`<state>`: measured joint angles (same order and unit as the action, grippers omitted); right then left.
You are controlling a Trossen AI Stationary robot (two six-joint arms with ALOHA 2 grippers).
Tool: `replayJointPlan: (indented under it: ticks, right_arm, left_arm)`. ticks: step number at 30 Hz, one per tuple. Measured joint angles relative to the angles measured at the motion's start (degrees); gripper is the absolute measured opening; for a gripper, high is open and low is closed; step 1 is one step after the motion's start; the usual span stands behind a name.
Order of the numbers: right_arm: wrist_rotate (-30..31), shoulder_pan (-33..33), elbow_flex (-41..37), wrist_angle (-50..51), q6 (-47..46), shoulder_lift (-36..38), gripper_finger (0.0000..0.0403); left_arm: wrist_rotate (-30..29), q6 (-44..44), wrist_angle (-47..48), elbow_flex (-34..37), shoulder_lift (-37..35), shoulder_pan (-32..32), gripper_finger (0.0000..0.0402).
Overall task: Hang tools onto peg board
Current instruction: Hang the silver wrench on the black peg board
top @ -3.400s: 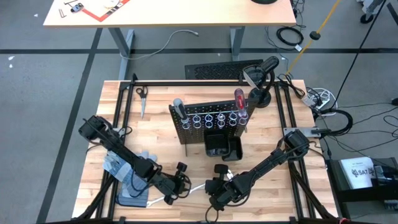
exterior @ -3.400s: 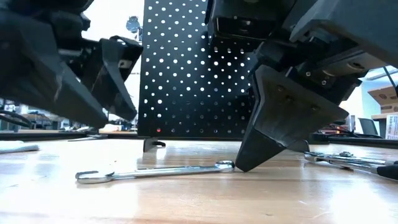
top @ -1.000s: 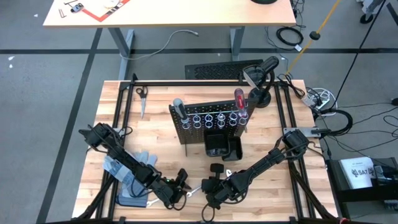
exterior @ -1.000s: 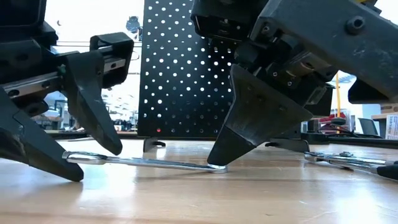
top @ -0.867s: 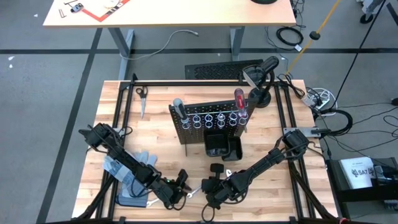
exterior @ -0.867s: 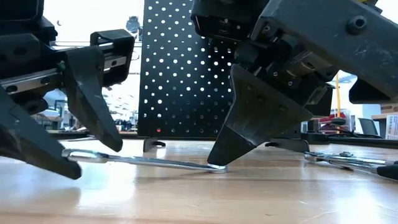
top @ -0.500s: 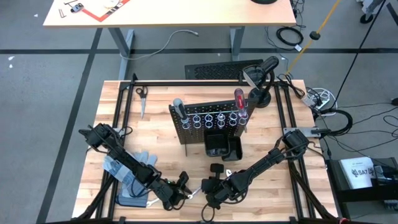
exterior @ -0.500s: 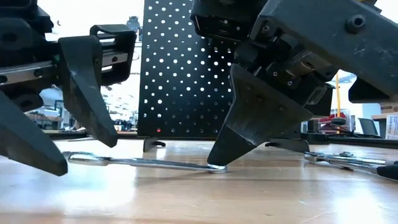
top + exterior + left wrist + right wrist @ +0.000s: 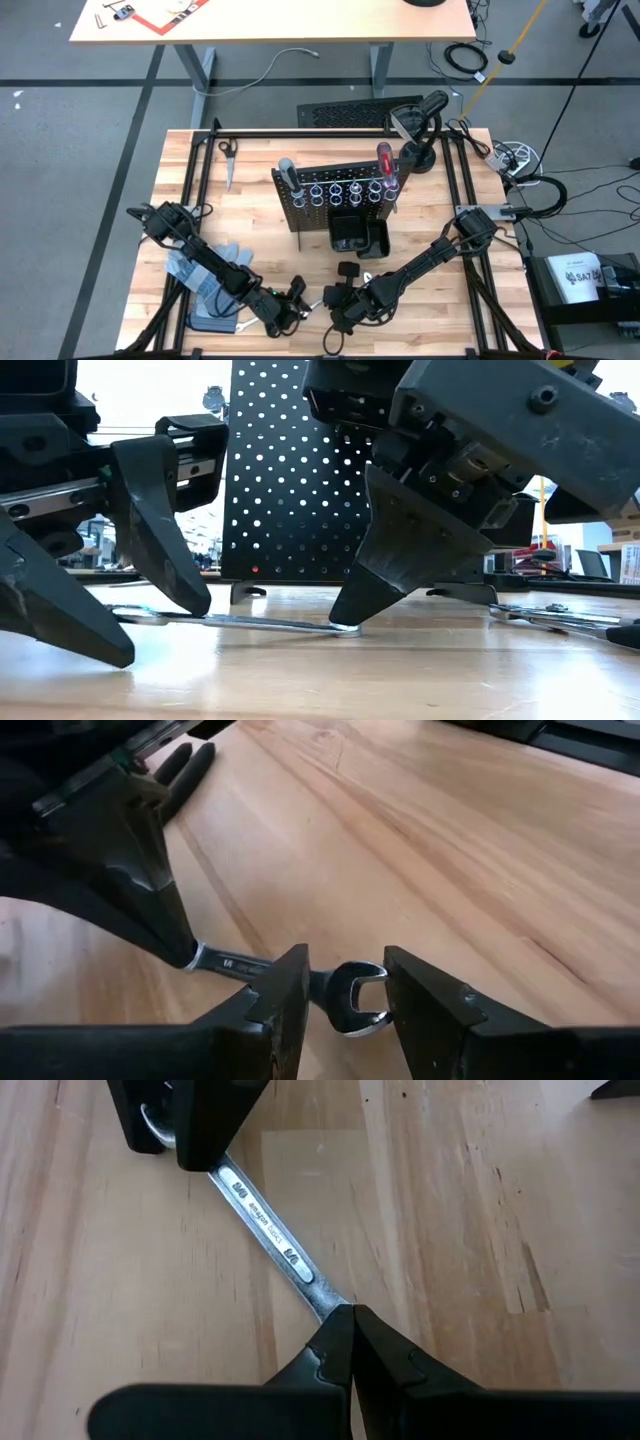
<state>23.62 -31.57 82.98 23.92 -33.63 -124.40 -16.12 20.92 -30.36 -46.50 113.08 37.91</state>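
- Two hands are seen low over the near part of the tabletop (image 9: pixel 200 200), in front of the peg board (image 9: pixel 340 195), both at one silver wrench (image 9: pixel 268 1230) that lies flat on the wood.
- The left hand (image 9: pixel 343 1005) is placed at the wrench's open-jaw end, with its fingers (image 9: pixel 285 1000) spread to either side of the shank; whether the pads touch the metal cannot be told.
- The right hand (image 9: pixel 350 1325) is pressed together, and its closed tip is set down on the other end of the wrench, which is hidden beneath it.
- In the low view the wrench (image 9: pixel 240 621) is seen running along the wood between the left hand's dark fingers (image 9: pixel 160 530) and the right hand's wedge-shaped tip (image 9: pixel 345 615), with the peg board (image 9: pixel 290 470) standing upright behind.
- On the peg board a screwdriver with a red handle (image 9: pixel 383 160) is held at one end of the row of silver rings (image 9: pixel 345 190), and a grey-handled screwdriver (image 9: pixel 287 172) at the other end.
- A black bin (image 9: pixel 347 235) is fixed to the peg board below the rings.
- Blue-grey gloves (image 9: pixel 205 275) are laid beside the left arm, well to the side of the peg board.
- Scissors (image 9: pixel 228 160) are left beyond the peg board's grey-handled end, toward the far edge.
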Motion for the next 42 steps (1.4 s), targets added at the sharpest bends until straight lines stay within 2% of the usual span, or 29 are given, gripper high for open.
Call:
replayJointPlan:
  ticks: [12,22,36,42]
  right_arm:
    - [0.3,0.0,0.0,0.0,0.0,0.0,0.0000]
    - [0.3,0.0,0.0,0.7,0.0,0.1,0.0000]
    - [0.5,0.0,0.0,0.2,0.3,0.1,0.0000]
    - [2.9,-0.5,0.0,-0.2,1.6,0.4,0.0000]
  left_arm:
    - [-4.9,0.0,1.4,0.0,0.0,-0.3,0.0137]
    - [-7.7,2.8,2.4,0.0,0.0,-0.3,0.0050]
    - [-8.2,0.6,5.3,0.1,-2.5,-0.4,0.0043]
    - [-8.4,0.5,5.6,0.1,-2.6,-0.4,0.0043]
